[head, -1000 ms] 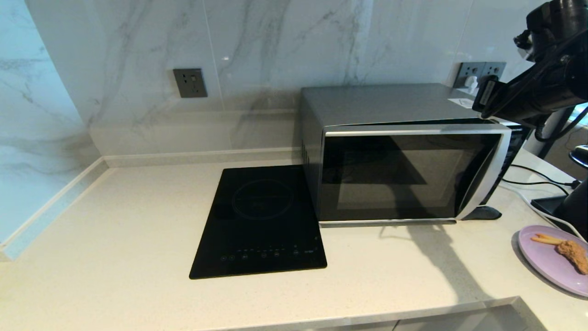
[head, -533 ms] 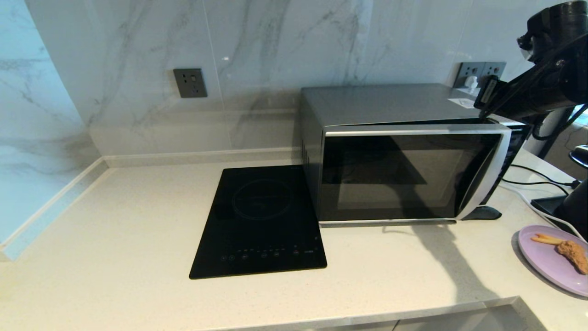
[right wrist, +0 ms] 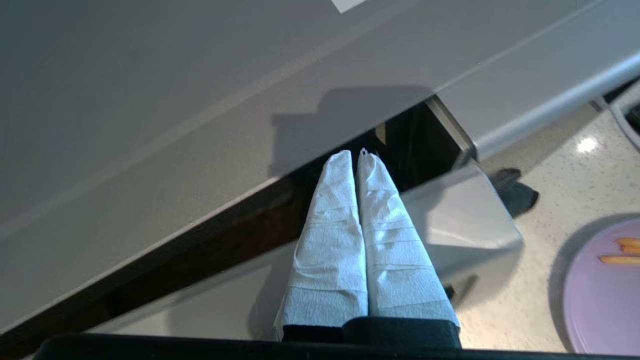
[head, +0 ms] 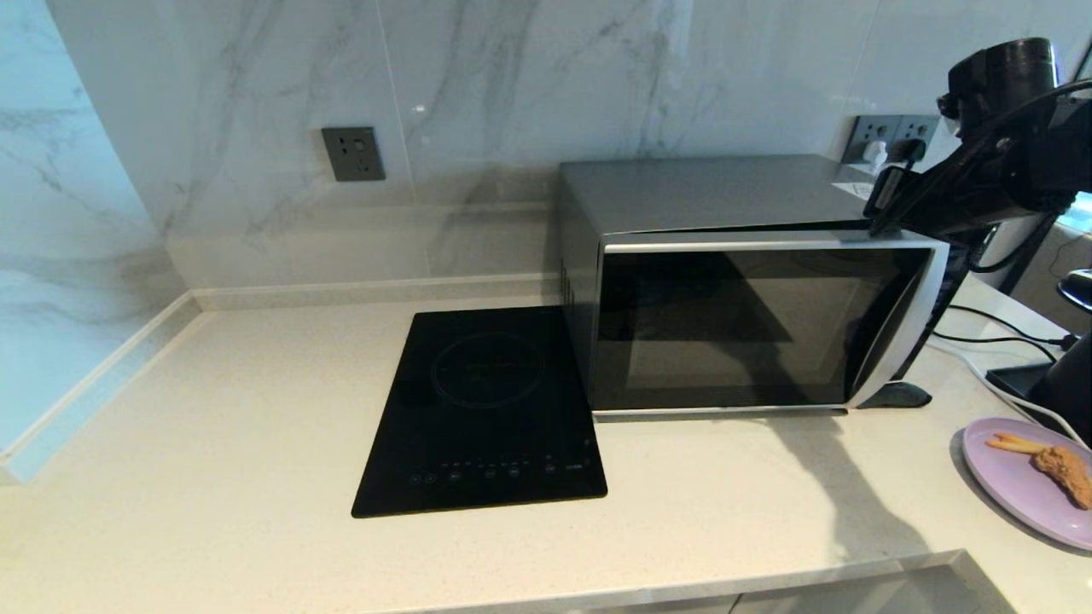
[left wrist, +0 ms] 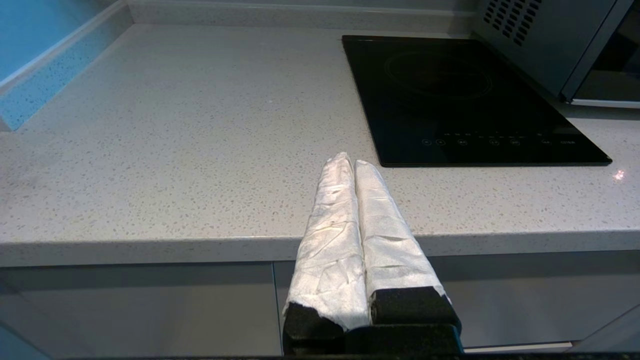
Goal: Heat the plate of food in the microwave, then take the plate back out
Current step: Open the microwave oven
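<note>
The silver microwave [head: 725, 192] stands at the back right of the counter, its dark glass door [head: 751, 328] ajar by a narrow gap. My right gripper [head: 879, 220] is shut and empty at the door's top right corner. In the right wrist view the gripper [right wrist: 356, 154] has its wrapped tips in the dark gap between door [right wrist: 460, 220] and casing [right wrist: 200, 100]. The lilac plate of food [head: 1015, 495] lies on the counter at the far right with chicken [head: 1065, 471] and fries [head: 1011, 443]; its rim [right wrist: 600, 305] shows in the right wrist view. My left gripper [left wrist: 349, 161] is parked, shut, at the counter's front edge.
A flat black induction hob [head: 486, 409] lies left of the microwave, also in the left wrist view [left wrist: 465, 100]. Cables [head: 998, 341] and a black stand [head: 1024, 379] sit right of the microwave. Wall sockets [head: 891, 136] are behind it. The counter's front edge [head: 682, 588] runs below.
My right gripper has moved left and down, from above the microwave's right end to the gap at the door's top right corner. The door and plate have not moved.
</note>
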Tool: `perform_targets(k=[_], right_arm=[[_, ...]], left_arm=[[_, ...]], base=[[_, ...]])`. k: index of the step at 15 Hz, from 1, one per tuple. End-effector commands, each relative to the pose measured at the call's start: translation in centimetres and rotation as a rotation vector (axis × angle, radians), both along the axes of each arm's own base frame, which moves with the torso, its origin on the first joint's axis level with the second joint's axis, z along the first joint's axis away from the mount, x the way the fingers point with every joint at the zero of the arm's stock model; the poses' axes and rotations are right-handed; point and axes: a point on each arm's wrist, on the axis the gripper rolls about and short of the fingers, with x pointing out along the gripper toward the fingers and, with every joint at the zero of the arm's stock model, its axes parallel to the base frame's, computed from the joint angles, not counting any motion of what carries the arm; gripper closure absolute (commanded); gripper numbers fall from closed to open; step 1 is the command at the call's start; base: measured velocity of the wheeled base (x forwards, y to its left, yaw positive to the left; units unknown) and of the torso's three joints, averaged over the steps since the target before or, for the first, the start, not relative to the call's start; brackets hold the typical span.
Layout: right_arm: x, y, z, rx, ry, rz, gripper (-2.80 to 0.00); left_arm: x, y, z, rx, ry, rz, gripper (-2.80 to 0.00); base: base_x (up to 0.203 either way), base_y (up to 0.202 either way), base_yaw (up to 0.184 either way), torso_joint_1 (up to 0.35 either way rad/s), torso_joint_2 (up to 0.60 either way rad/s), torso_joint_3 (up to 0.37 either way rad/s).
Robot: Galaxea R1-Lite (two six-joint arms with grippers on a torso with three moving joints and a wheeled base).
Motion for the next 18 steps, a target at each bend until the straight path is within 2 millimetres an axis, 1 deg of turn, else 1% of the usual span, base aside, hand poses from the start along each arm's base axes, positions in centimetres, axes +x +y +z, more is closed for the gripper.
perform_targets(k=[1, 5, 8, 10, 13, 15, 18], right_arm=[[0.1, 0.0, -0.5, 0.005, 0.028, 0.003, 0.0], [-2.9, 0.2, 0.7, 0.046, 0.123, 0.049, 0.0], [-5.5, 0.3, 1.7, 0.096, 0.146, 0.088, 0.0], [-7.6, 0.3, 2.7, 0.111, 0.134, 0.115, 0.0], [-10.9, 0.5, 4.2, 0.149, 0.159, 0.176, 0.0], [-13.7, 0.6, 5.0, 0.191, 0.197, 0.234, 0.0], [-17.7, 0.9, 5.4, 0.249, 0.298, 0.301, 0.0]], left_arm=[[0.0, 0.0, 0.0, -0.001, 0.001, 0.001, 0.0], [0.0, 0.0, 0.0, -0.001, 0.001, 0.001, 0.0], [0.0, 0.0, 0.0, -0.001, 0.001, 0.001, 0.0], [0.0, 0.0, 0.0, -0.001, 0.001, 0.001, 0.0], [0.0, 0.0, 0.0, -0.001, 0.001, 0.001, 0.0], [0.0, 0.0, 0.0, -0.001, 0.001, 0.001, 0.0], [0.0, 0.0, 0.0, -0.001, 0.001, 0.002, 0.0]], base=[[0.0, 0.0, 0.0, 0.0, 0.0, 0.0], [0.0, 0.0, 0.0, 0.0, 0.0, 0.0], [0.0, 0.0, 0.0, 0.0, 0.0, 0.0], [0.0, 0.0, 0.0, 0.0, 0.0, 0.0], [0.0, 0.0, 0.0, 0.0, 0.0, 0.0], [0.0, 0.0, 0.0, 0.0, 0.0, 0.0], [0.0, 0.0, 0.0, 0.0, 0.0, 0.0]])
